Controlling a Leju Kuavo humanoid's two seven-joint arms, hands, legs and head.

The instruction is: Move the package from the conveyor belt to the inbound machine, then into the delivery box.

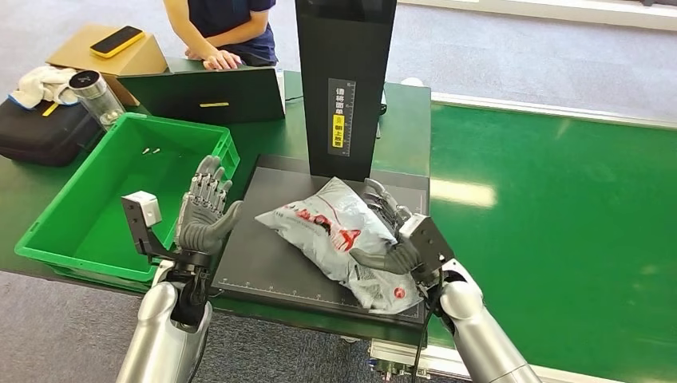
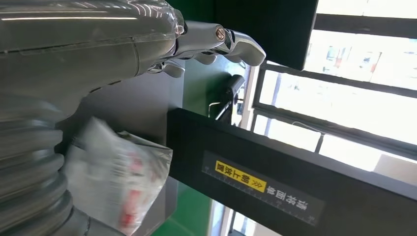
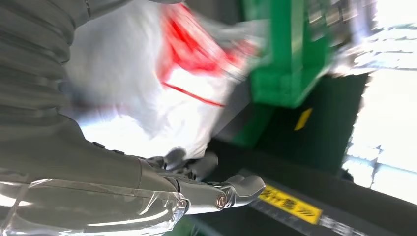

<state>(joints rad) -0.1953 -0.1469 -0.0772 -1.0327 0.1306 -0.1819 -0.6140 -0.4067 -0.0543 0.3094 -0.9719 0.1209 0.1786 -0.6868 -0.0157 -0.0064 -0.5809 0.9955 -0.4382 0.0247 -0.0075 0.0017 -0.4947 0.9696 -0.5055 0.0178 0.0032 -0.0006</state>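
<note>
The package (image 1: pixel 335 235), a grey-white plastic mailer with red print, lies on the black plate (image 1: pixel 259 267) of the inbound machine, in front of its black column (image 1: pixel 343 80). My right hand (image 1: pixel 407 239) grips the package's right end, with the thumb over the top and the fingers behind it. My left hand (image 1: pixel 203 211) stands upright with its fingers spread at the plate's left edge, a little apart from the package and holding nothing. The green delivery box (image 1: pixel 104 199) sits just left of it. In the wrist views I see the package (image 2: pixel 118 177) (image 3: pixel 142 83), blurred in the right one.
The green conveyor belt (image 1: pixel 551 215) runs along the right. A person (image 1: pixel 223 32) sits at a dark laptop (image 1: pixel 203 96) behind the box. A clear bottle (image 1: pixel 96 94), a black case (image 1: pixel 40 132) and a cardboard box (image 1: pixel 104 56) with a phone stand at the back left.
</note>
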